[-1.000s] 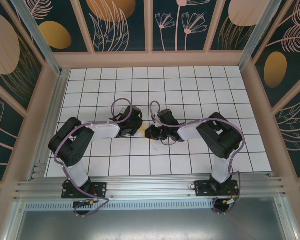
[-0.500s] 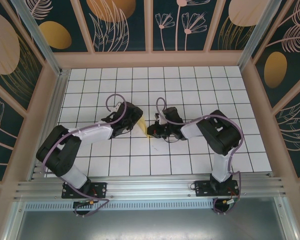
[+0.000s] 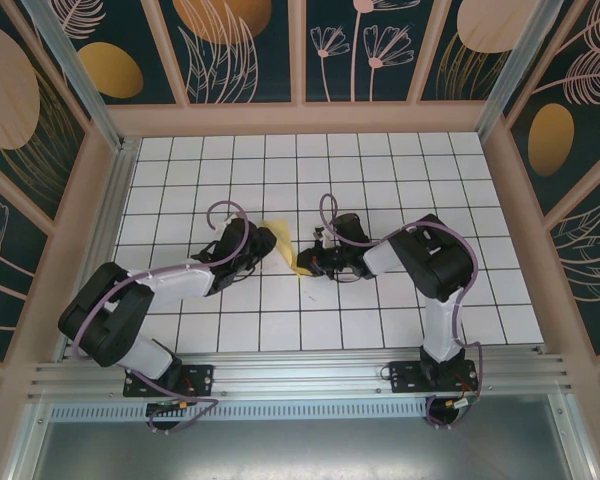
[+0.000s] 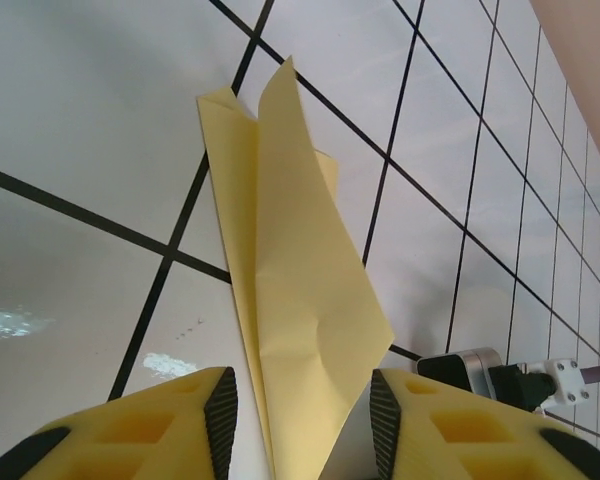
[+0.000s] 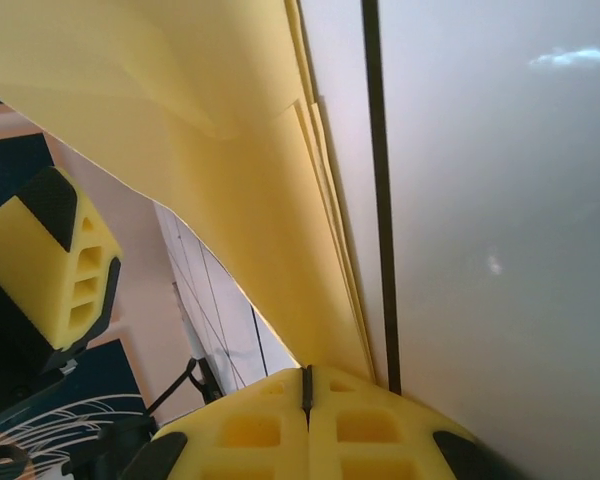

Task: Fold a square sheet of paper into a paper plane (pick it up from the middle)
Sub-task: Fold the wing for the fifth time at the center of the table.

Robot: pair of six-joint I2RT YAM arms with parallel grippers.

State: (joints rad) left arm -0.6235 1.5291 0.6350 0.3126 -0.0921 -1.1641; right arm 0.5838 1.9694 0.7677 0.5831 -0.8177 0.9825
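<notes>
Resting near the middle of the white tiled bench (image 3: 400, 180), the folded yellow paper (image 3: 279, 241) sits between the two hands. From above only a slanted strip of it shows. Its left side is covered by the left hand (image 3: 257, 247) and its near tip runs under the right hand (image 3: 315, 262). Both sets of fingers are hidden under the wrist bodies in that view.

The left wrist camera shows the paper (image 4: 300, 300) as a long, pointed shape with a crease down its length and one flap raised off the tiles. Its near end is cut off by the bottom of the frame. The left hand's two yellow fingers (image 4: 218, 412) stand apart with the paper passing through the gap. Bare tile shows beside one pad, so nothing is pinched. Whether the other pad brushes the sheet is hard to make out. A bit of the right arm's metal fitting (image 4: 500, 372) peeks in at the lower right.

In the right wrist view the right hand's pads (image 5: 260, 425) are pressed flat together with no gap at the seam. The stacked layers of paper (image 5: 230, 160) run down into them, gripped at that end. The exact pinch point is hidden by the pads, and the paper's far edges run off the frame.
</notes>
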